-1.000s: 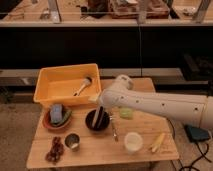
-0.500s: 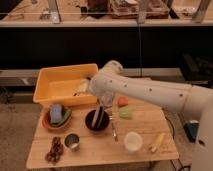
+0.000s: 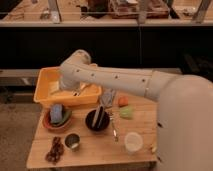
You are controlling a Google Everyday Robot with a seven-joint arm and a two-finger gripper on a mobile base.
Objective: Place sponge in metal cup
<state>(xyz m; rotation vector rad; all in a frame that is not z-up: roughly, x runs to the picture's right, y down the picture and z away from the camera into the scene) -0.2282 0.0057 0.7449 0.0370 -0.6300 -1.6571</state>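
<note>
The sponge [image 3: 56,113], a light blue-grey block, stands in a reddish bowl [image 3: 49,123] at the table's left, beside a greenish cloth. The metal cup [image 3: 73,141], small and dark with a shiny inside, sits on the wood just in front and right of that bowl. My white arm reaches in from the right, and its gripper [image 3: 76,90] hangs over the yellow bin, behind and a little right of the sponge. The gripper is open and holds nothing, and the wrist hides much of it.
A yellow bin [image 3: 44,82] fills the table's back left. A dark bowl with utensils [image 3: 97,120] stands mid-table, with an orange piece [image 3: 123,101] and a pale green piece [image 3: 126,113] to its right. A white cup [image 3: 133,141] sits front right and a dark cluster [image 3: 54,150] front left.
My arm has swung left across the table, from above the dark bowl to over the yellow bin. The sponge and the metal cup have stayed put.
</note>
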